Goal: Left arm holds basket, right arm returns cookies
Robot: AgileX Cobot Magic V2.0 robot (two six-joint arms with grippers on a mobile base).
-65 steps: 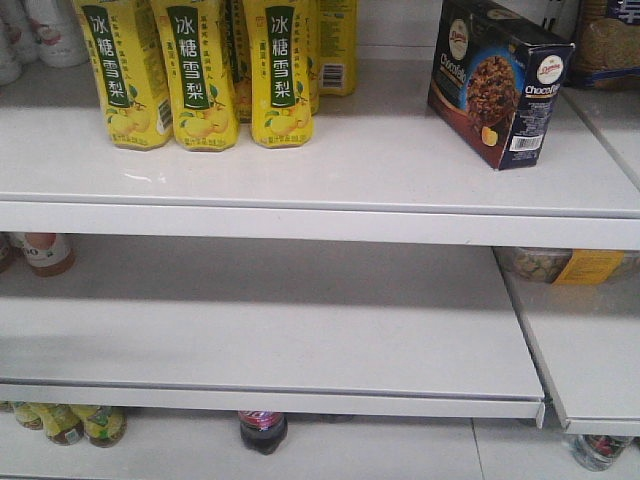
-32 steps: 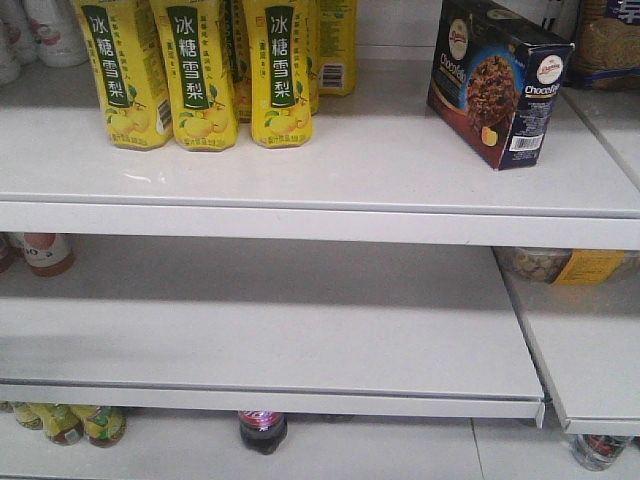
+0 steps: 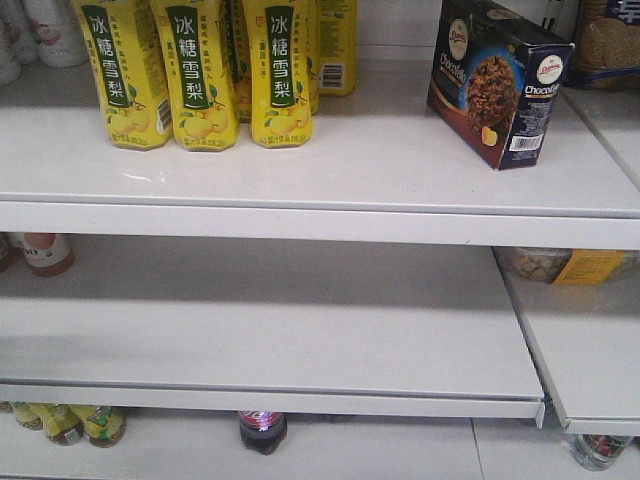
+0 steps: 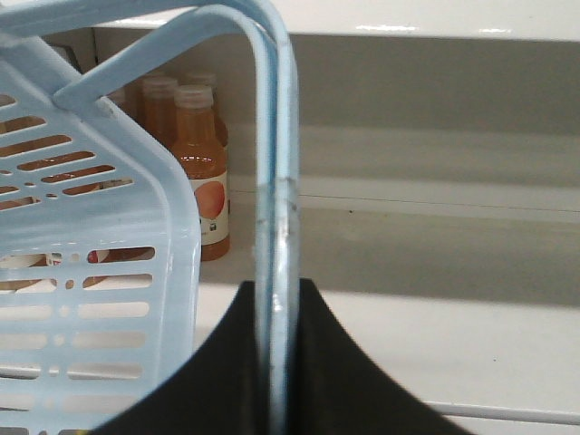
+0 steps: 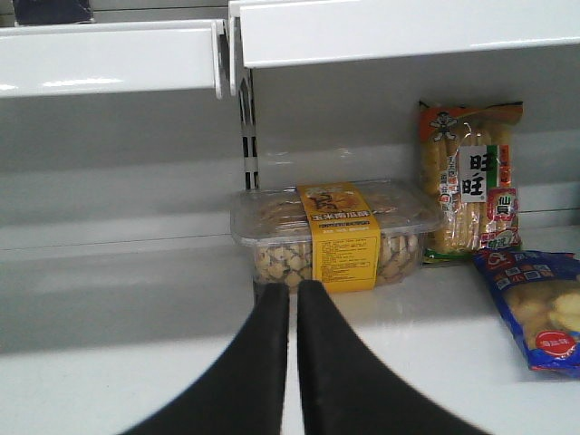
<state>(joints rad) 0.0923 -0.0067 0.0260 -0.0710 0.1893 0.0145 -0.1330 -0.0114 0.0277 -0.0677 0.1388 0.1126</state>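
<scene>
The dark navy cookies box (image 3: 498,80) stands upright on the top shelf at the right, apart from both grippers. Neither arm shows in the front view. In the left wrist view my left gripper (image 4: 276,299) is shut on the two hoop handles (image 4: 276,181) of the light blue basket (image 4: 82,272), whose slotted side hangs at the left. In the right wrist view my right gripper (image 5: 293,299) is shut and empty, low over a white shelf, pointing at a clear tub of snacks (image 5: 333,236).
Yellow pear-drink bottles (image 3: 200,75) stand at the top shelf's left. The white middle shelf (image 3: 270,330) lies below it. Orange juice bottles (image 4: 199,172) stand behind the basket. A rice-cracker pack (image 5: 469,181) and a blue snack bag (image 5: 539,304) lie right of the tub.
</scene>
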